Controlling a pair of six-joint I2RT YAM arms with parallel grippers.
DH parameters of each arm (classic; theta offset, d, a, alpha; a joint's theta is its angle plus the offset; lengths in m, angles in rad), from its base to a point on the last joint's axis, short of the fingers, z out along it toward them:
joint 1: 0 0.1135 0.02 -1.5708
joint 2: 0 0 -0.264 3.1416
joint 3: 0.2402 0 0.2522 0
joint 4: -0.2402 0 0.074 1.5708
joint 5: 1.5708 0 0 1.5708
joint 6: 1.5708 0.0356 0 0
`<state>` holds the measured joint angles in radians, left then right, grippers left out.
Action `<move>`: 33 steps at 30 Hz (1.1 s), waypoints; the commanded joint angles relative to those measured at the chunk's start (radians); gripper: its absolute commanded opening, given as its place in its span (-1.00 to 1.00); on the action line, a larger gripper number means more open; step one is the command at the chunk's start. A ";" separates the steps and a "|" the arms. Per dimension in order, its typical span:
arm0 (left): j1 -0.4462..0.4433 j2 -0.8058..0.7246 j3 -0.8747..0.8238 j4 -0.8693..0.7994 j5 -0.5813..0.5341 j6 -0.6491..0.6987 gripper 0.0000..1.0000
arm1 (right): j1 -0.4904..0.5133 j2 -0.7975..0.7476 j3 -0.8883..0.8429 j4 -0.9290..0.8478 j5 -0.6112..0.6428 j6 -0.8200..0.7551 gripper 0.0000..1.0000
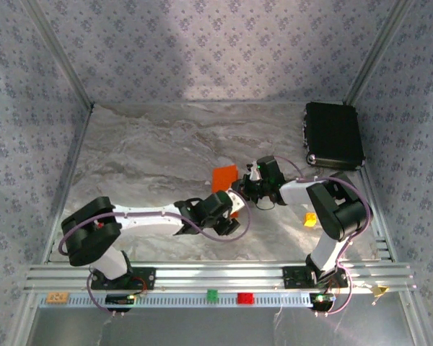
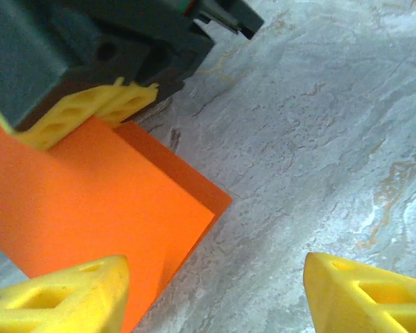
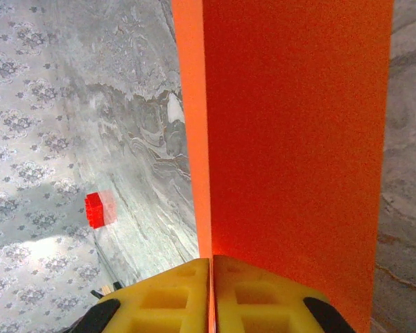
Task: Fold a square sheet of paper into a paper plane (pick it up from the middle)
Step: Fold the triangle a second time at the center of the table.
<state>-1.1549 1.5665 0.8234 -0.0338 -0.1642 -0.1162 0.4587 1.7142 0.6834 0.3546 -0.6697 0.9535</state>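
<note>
the left arm lies low and long across the near side of the table (image 1: pixel 144 166), running from its base at about 7 o'clock toward the middle. the left gripper (image 2: pixel 215 269) has its yellow fingers spread wide, with nothing clamped between them. one finger overlaps the near corner of the square sheet of paper (image 2: pixel 90 208), though i can't tell if it touches. the other finger hangs over bare marble out at 3 o'clock.

the right arm climbs from its base at 5 o'clock and folds at a high elbow, and its forearm then runs toward 9 o'clock into the middle. the right gripper (image 3: pixel 211 269) has its pads pressed tight together on the sheet's edge, pinching it.

the sheet sits about mid-table between the two grippers. it is folded over on itself, with one layer's edge peeking out past the other. i can't tell whether its far end rests on the marble.

from the sheet, the marble lies open from 9 round to 12 o'clock. the black box (image 1: pixel 333 135) sits at 2 o'clock by the right wall, well apart. a small yellow-orange block (image 1: pixel 311 219) lies at 4 o'clock, just beside the right arm's elbow.
</note>
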 commanded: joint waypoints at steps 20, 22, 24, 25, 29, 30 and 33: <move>-0.066 0.117 0.076 -0.009 -0.312 0.128 0.11 | 0.002 0.002 0.015 -0.026 0.002 0.005 -0.78; -0.065 0.118 0.075 -0.008 -0.317 0.130 0.03 | 0.001 0.003 0.016 -0.026 0.002 0.007 -0.78; -0.066 0.116 0.075 -0.009 -0.314 0.133 -0.07 | 0.002 0.002 0.014 -0.026 0.003 0.006 -0.78; -0.066 0.115 0.074 -0.008 -0.312 0.133 -0.13 | 0.003 0.002 0.014 -0.026 0.004 0.007 -0.77; -0.066 0.113 0.073 -0.009 -0.309 0.131 -0.40 | 0.002 -0.003 0.013 -0.026 0.007 0.007 -0.76; -0.065 0.111 0.072 -0.009 -0.308 0.128 -0.47 | 0.002 -0.004 0.013 -0.026 0.008 0.006 -0.75; -0.064 0.109 0.072 -0.008 -0.302 0.119 -0.75 | 0.000 -0.013 0.006 -0.031 0.017 0.007 -0.73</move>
<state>-1.2179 1.6737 0.8749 -0.0425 -0.4606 0.0082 0.4587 1.7142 0.6834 0.3542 -0.6670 0.9539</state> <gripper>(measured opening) 0.165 0.133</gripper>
